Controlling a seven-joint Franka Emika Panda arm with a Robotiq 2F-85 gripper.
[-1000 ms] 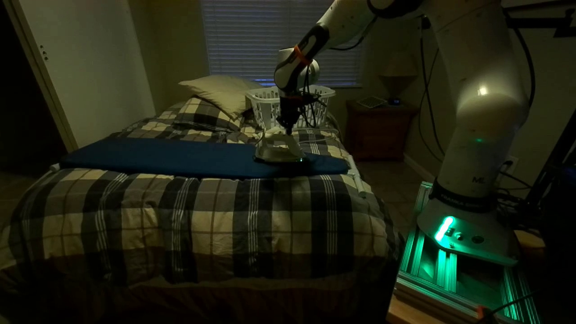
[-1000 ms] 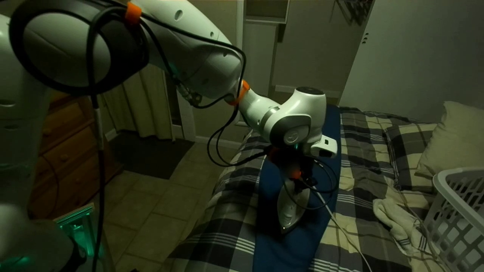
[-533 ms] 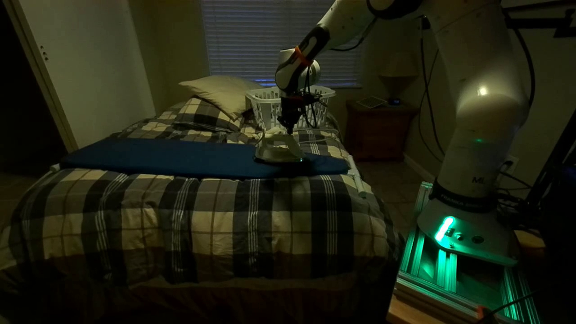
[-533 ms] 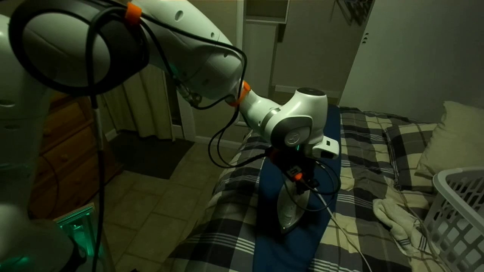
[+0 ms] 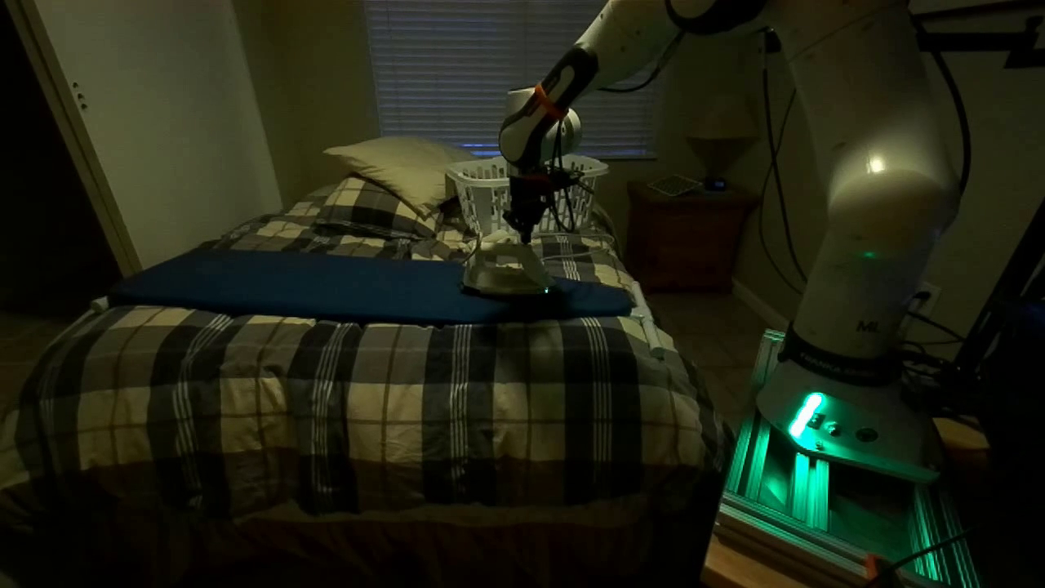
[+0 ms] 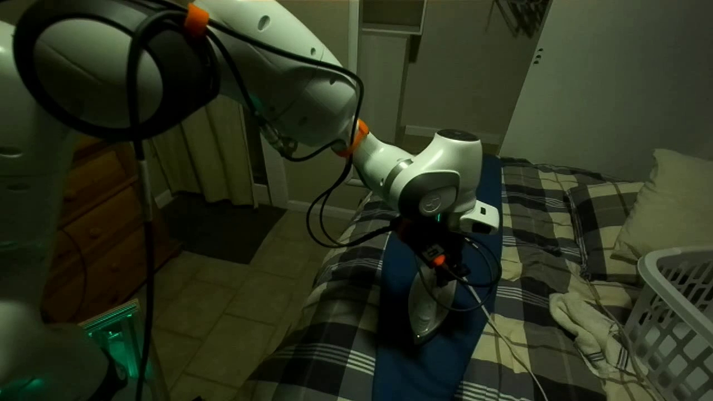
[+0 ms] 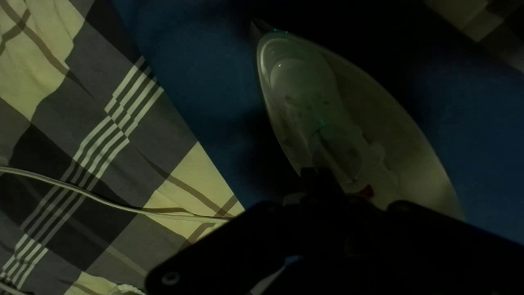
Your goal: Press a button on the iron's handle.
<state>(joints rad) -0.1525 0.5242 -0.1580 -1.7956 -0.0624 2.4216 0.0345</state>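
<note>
The pale iron [image 5: 504, 279] stands flat on the blue ironing board [image 5: 326, 286]. It also shows in an exterior view [image 6: 428, 312] and in the wrist view [image 7: 301, 78]. Its arched handle [image 5: 495, 240] runs along the top. My gripper [image 5: 525, 238] points down at the top of the handle, touching or very close to it. In the wrist view the dark fingertips [image 7: 317, 174] are together over the iron's upper part, with nothing visible between them. A small red part [image 7: 367, 191] shows beside them. The gripper hides the rear of the handle, and I cannot make out a button.
A pale cord [image 6: 518, 359] trails from the iron over the plaid bed [image 5: 384, 392]. A white laundry basket [image 5: 482, 192] stands behind the iron. Pale socks [image 6: 585, 328] lie near it. Black arm cables [image 6: 496, 267] loop around the gripper. A nightstand [image 5: 690, 237] stands beyond the bed.
Over the last second the wrist and gripper have shifted very slightly, to the right in both exterior views. In the last half second nothing visibly moves. The iron stays in place.
</note>
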